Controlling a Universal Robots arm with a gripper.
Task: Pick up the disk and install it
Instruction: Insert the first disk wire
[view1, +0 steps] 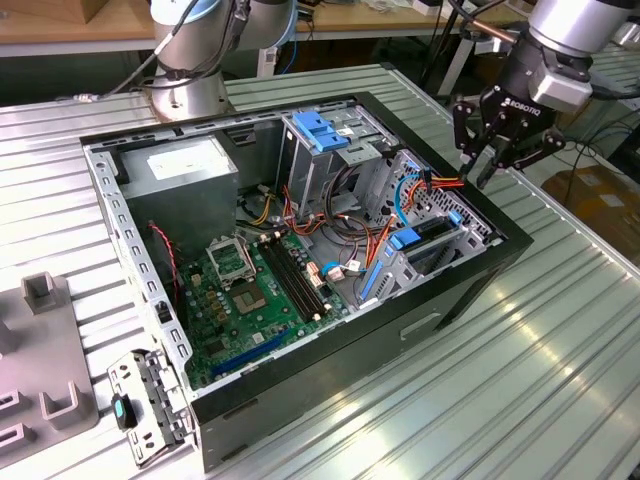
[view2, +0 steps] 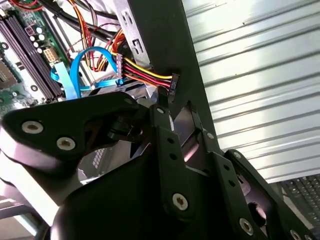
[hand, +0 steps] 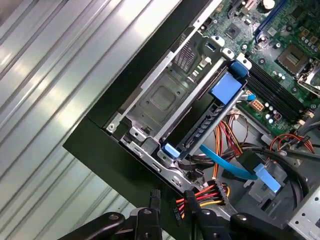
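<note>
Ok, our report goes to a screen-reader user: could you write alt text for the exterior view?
A robot arm's black pincer hangs over the exterior view's right rim of an open computer case lying on a ribbed metal table. Inside are a green motherboard, coloured cables, a grey power supply box and blue-topped drive cages.

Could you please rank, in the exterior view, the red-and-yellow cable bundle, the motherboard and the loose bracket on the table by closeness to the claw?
From the claw:
1. Cable bundle, just inside the case wall beside the claw.
2. Motherboard, on the case floor, toward the exterior view's left.
3. Bracket, outside the case on the table, at the exterior view's lower left.
</note>
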